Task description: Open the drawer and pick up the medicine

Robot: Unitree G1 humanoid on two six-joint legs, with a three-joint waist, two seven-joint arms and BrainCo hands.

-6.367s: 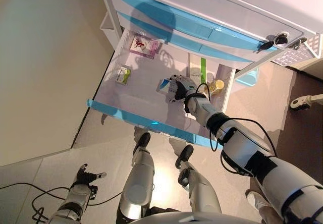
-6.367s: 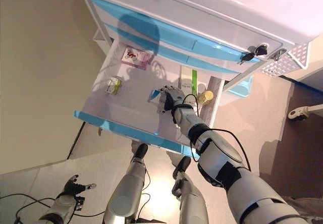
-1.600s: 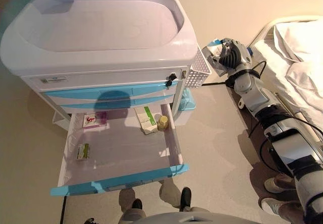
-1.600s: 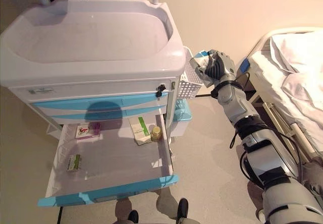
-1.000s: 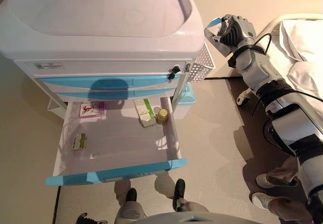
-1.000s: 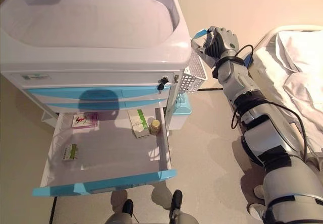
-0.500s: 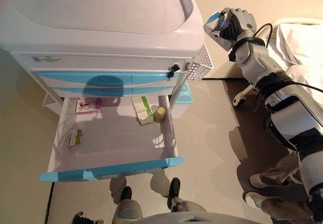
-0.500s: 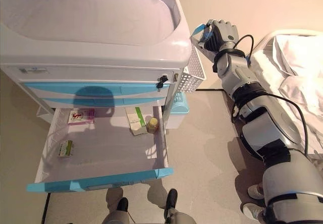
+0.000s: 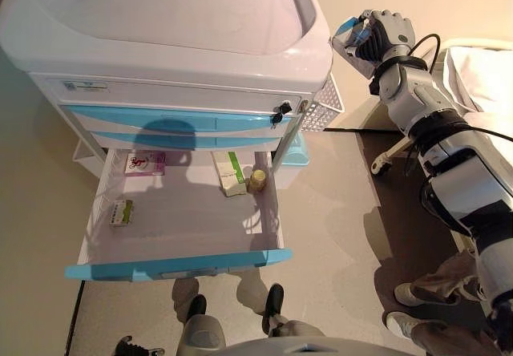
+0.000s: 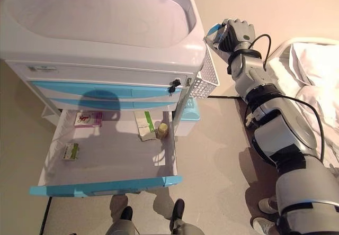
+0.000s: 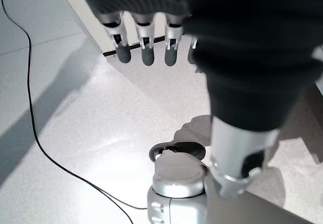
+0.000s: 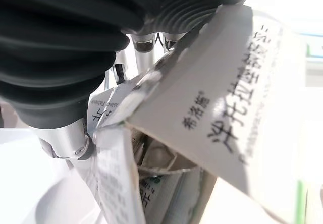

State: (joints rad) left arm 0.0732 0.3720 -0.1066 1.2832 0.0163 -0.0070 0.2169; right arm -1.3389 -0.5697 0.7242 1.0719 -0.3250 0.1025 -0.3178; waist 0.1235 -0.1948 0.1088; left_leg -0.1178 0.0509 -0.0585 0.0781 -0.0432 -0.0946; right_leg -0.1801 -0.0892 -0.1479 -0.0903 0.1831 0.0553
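Now your right hand (image 9: pixel 383 37), fingers curled round the medicine box (image 9: pixel 350 38), has risen beside the cart's top (image 9: pixel 160 19), well above the open drawer (image 9: pixel 180 220); pickup looks done. Left hand (image 11: pixel 146 42) hangs relaxed.

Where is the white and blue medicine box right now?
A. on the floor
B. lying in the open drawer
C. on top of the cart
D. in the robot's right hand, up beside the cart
D: the right hand is curled round the white and blue medicine box, raised beside the white cart, away from the open drawer with the blue front.
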